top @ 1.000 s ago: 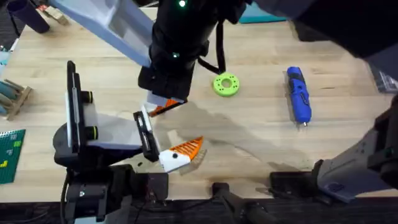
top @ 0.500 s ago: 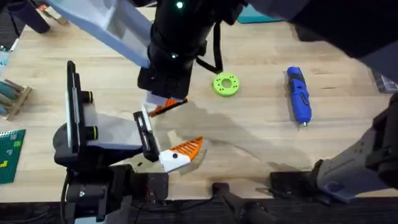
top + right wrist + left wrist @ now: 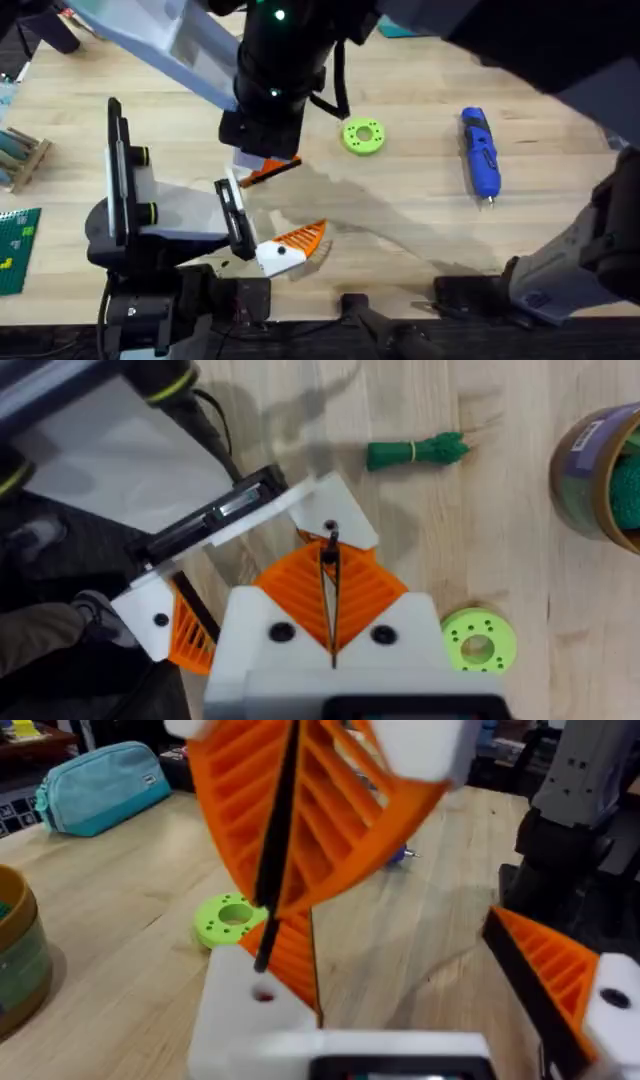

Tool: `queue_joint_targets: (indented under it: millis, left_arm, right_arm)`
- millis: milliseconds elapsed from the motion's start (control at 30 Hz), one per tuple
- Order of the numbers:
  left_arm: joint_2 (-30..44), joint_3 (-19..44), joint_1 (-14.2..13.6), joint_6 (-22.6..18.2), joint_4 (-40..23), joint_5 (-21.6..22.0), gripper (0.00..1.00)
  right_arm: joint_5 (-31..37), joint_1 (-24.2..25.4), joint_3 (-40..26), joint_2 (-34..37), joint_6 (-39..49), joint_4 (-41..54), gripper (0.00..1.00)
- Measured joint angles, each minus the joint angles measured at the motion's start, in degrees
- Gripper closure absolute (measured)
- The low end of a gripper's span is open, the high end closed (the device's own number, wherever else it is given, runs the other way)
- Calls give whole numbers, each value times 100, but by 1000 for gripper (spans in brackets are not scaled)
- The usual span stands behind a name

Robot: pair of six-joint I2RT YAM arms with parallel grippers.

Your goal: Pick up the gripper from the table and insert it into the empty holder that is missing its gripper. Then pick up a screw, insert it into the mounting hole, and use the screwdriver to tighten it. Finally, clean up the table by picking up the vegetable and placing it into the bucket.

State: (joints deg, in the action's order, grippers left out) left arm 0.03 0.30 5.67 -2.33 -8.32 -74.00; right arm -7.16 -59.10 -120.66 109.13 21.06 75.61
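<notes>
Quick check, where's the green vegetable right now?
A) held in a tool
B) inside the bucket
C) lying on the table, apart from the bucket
C: the right wrist view shows the vegetable lying flat on the bare wooden table, with a clear gap between it and the bucket.

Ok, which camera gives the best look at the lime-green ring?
The overhead view: the lime-green ring lies whole and unobstructed on the table. The left wrist view has its edge cut off by an orange ribbed piece; the right wrist view catches it at a low corner.
</notes>
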Motion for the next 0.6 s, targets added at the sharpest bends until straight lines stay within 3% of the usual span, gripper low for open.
queue_joint_targets:
  millis: [600]
  left_arm:
    - [0,1,0,0,0,0,16]
  right_arm:
    - [0,-24,0,94,1,-11,996]
